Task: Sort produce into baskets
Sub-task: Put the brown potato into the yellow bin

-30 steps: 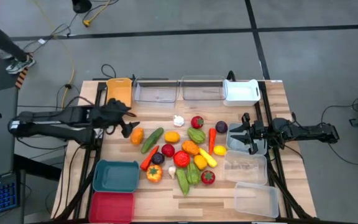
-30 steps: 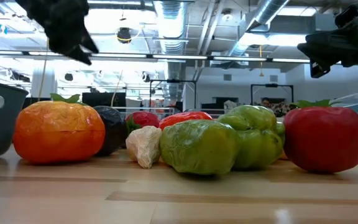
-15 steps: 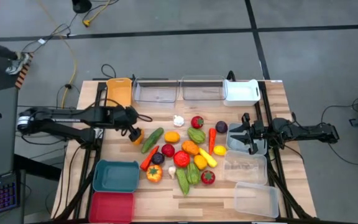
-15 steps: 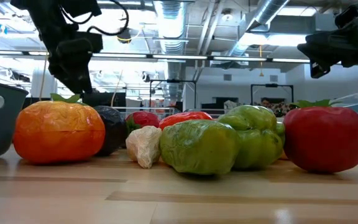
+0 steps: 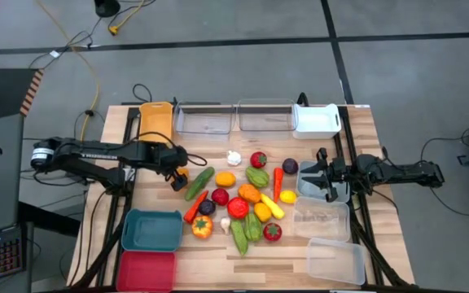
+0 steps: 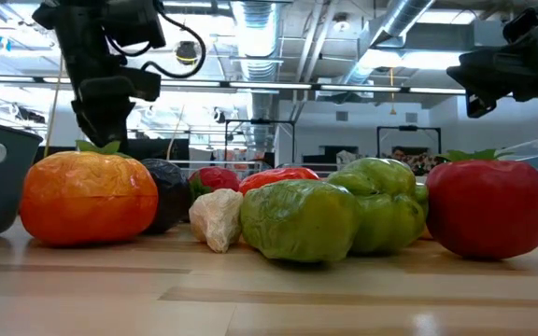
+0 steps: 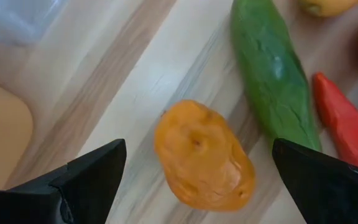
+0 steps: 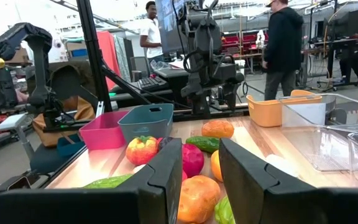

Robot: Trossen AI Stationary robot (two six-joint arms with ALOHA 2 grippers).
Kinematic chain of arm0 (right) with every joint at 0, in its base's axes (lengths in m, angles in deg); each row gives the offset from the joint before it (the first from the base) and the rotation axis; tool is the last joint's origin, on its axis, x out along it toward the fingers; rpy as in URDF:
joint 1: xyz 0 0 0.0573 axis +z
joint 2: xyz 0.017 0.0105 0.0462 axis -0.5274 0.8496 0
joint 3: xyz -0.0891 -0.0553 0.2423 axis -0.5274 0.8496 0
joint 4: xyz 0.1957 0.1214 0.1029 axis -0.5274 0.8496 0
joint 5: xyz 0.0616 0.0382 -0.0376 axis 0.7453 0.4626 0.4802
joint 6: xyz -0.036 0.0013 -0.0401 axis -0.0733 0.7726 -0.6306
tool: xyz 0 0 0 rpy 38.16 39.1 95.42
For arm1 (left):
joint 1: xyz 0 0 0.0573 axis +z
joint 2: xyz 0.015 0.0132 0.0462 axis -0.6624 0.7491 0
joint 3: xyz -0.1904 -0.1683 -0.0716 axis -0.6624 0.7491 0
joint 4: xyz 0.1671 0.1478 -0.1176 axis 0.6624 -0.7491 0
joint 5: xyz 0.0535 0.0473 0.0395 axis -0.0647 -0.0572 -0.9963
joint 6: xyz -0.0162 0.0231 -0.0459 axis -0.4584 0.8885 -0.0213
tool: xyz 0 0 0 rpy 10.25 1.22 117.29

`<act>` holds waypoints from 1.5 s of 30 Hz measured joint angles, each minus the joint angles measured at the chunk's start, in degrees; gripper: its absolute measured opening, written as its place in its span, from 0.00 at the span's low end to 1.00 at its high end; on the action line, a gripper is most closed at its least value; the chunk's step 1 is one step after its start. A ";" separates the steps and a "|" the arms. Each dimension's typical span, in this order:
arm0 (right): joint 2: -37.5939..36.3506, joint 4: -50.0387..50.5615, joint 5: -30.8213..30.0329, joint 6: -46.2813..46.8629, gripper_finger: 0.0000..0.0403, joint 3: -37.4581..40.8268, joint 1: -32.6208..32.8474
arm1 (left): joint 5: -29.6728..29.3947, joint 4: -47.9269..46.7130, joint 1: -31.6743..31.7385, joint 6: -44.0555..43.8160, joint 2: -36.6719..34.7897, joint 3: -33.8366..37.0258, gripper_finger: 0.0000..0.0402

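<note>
The produce [image 5: 243, 199] lies in a loose pile at the table's middle. An orange fruit [image 7: 204, 155] lies apart at the pile's left on the wood, beside a green cucumber [image 7: 272, 74]. My left gripper [image 5: 178, 171] points down over this fruit and is open. Its fingers [image 7: 92, 177] stand on either side of the fruit without touching it. It also shows in the low view [image 6: 101, 117]. My right gripper [image 5: 316, 174] hangs still above a clear bin [image 5: 332, 189] at the right. Its fingers [image 8: 160, 180] stand a narrow gap apart and hold nothing.
At the far edge stand an orange-yellow bin [image 5: 155, 120], two clear bins [image 5: 204, 118] and a white bin [image 5: 316, 120]. A teal bin [image 5: 151, 230] and a red bin [image 5: 146, 270] stand near left, and clear bins [image 5: 336, 260] near right. People stand beyond the table [image 8: 284, 43].
My left gripper has gone down toward the orange fruit. It has tipped from a slant until it points down. Its arm has stretched out. The produce and my right gripper have kept still.
</note>
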 joint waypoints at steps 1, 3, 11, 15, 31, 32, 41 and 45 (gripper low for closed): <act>0.00 0.00 0.00 0.00 0.33 -0.01 0.00 | 0.00 0.00 0.00 -1.23 0.61 0.00 0.98; 0.00 0.00 0.00 0.00 0.33 0.01 -0.01 | 0.00 0.00 0.00 -3.86 1.90 0.00 0.98; 0.00 0.00 0.00 0.00 0.33 -0.01 -0.01 | -0.21 -0.04 0.00 -9.81 7.87 0.02 0.98; 0.00 -0.02 0.00 0.00 0.33 0.01 0.01 | -0.20 -0.04 0.00 -10.46 11.51 0.04 0.98; 0.00 -0.02 0.00 0.00 0.33 -0.01 -0.01 | 3.11 0.05 -0.04 -7.42 20.40 -0.20 0.96; -0.01 0.00 0.00 0.00 0.33 0.01 -0.01 | 3.13 0.08 -0.04 -7.40 20.27 -0.19 0.95; -0.01 0.94 0.00 0.00 0.33 -0.01 0.00 | 2.08 0.46 -0.04 -7.18 18.02 0.17 0.76; 0.00 0.92 0.00 0.00 0.33 -0.01 0.01 | 1.93 0.45 0.03 -7.17 17.93 0.17 0.67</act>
